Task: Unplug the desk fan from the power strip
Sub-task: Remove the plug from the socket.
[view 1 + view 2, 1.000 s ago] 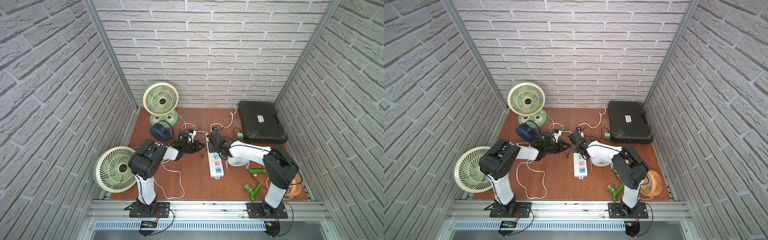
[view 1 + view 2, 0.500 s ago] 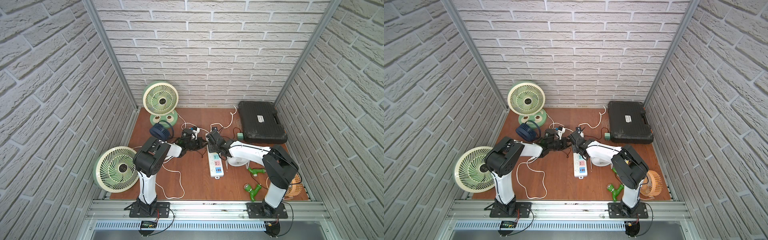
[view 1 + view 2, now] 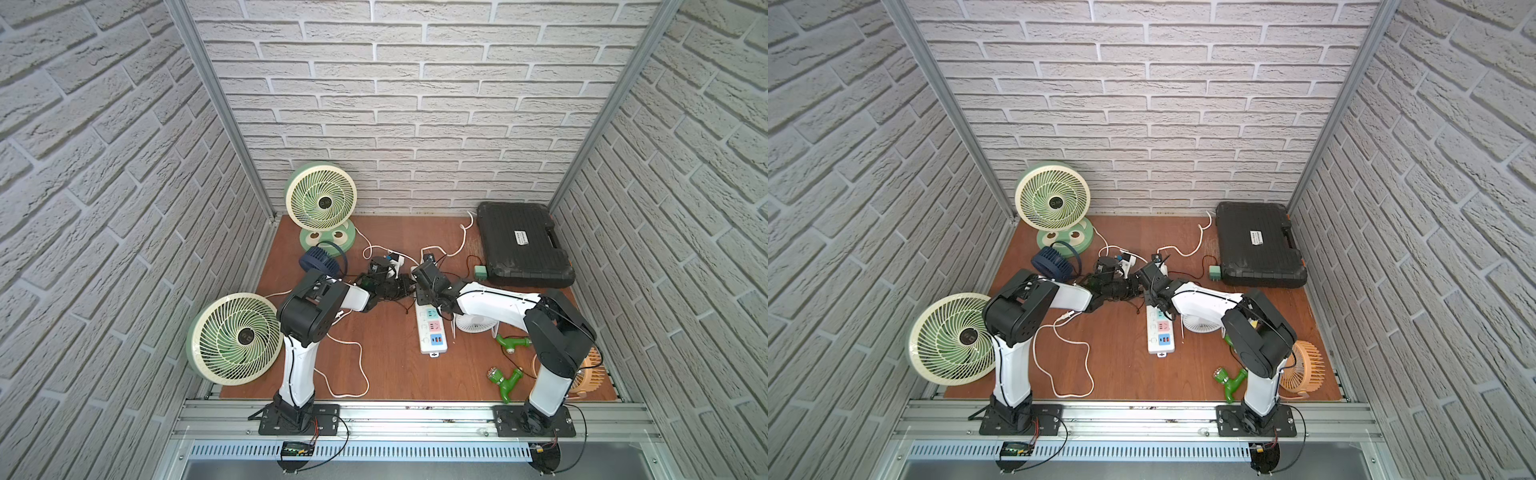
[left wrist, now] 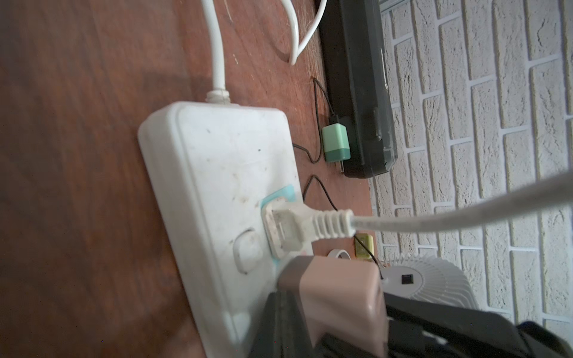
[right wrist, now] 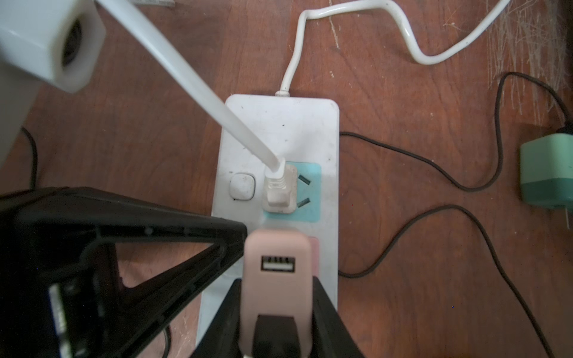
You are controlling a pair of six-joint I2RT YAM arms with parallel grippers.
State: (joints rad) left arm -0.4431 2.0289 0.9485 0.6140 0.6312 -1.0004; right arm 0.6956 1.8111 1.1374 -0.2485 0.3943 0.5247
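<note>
Shows the power strip (image 5: 279, 124) lying flat on the table (image 3: 395, 374), white plug (image 5: 279, 192) seated in its blue end socket (image 5: 310, 173). Pins strip via right gripper (image 5: 277, 297) clamped on pink adapter (image 5: 277, 257); brings closed left gripper (image 3: 405, 286) in beside it, likely to free plug without dragging strip.

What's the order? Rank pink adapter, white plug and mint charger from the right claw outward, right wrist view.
1. pink adapter: clamped in the right claw.
2. white plug: in the blue socket just beyond.
3. mint charger: off the power strip, aside.
</note>
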